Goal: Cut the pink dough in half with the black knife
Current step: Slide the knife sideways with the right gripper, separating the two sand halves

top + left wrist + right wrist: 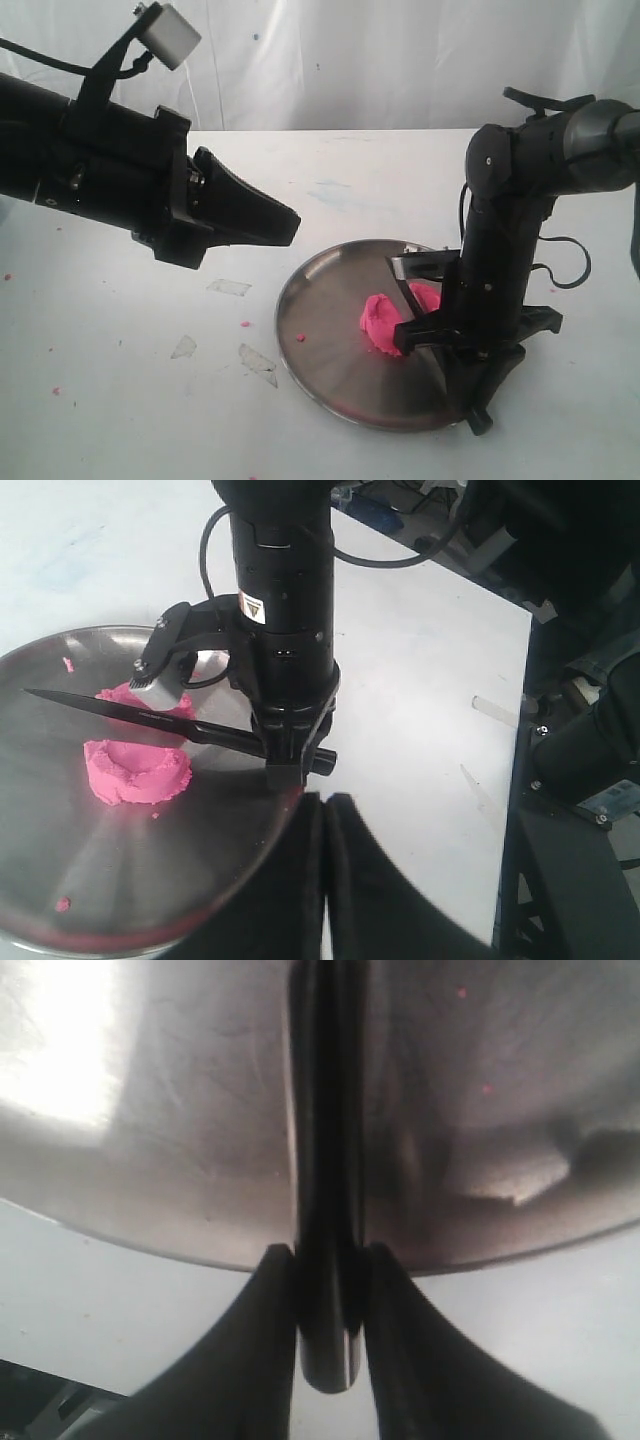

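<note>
The pink dough lies on the steel plate (330,300) as two pieces, a larger one (383,322) (137,770) and a smaller one (426,296) (118,694). The black knife (110,710) (325,1110) runs between them, blade over the plate; whether it touches the plate I cannot tell. My right gripper (478,390) (328,1255) is shut on the knife's handle near the plate's edge, and the handle's end (481,420) sticks out past the fingers. My left gripper (285,222) (325,800) hovers shut and empty, left of the plate and above the table.
Clear tape scraps (230,287) (257,362) and pink crumbs (245,324) lie on the white table left of the plate. A crumb (300,338) sits on the plate. The right arm's upright body (285,600) stands over the plate's edge.
</note>
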`<move>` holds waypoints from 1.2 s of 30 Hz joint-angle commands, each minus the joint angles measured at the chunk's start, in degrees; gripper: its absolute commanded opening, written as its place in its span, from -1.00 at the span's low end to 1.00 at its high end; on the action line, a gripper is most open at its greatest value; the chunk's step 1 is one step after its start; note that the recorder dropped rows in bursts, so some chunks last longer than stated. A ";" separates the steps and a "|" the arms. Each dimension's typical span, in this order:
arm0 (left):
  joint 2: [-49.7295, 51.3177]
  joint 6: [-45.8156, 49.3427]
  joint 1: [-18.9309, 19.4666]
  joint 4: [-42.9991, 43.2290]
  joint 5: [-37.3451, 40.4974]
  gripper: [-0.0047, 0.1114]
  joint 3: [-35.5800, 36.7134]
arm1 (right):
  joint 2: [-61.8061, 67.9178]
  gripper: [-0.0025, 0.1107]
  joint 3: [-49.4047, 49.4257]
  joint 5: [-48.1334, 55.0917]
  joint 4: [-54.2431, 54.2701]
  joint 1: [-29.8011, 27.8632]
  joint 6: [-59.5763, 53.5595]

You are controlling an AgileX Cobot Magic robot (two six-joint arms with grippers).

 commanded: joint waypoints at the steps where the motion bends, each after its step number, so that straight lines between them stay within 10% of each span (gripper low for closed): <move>1: -0.60 0.35 -0.02 -1.76 0.81 -0.92 0.30 | 0.09 -0.96 -0.10 -0.08 2.29 -0.30 -0.83; 36: -0.60 0.35 -0.02 -2.21 0.83 -0.92 0.30 | 0.09 -0.96 -0.10 -0.08 7.77 4.29 -2.86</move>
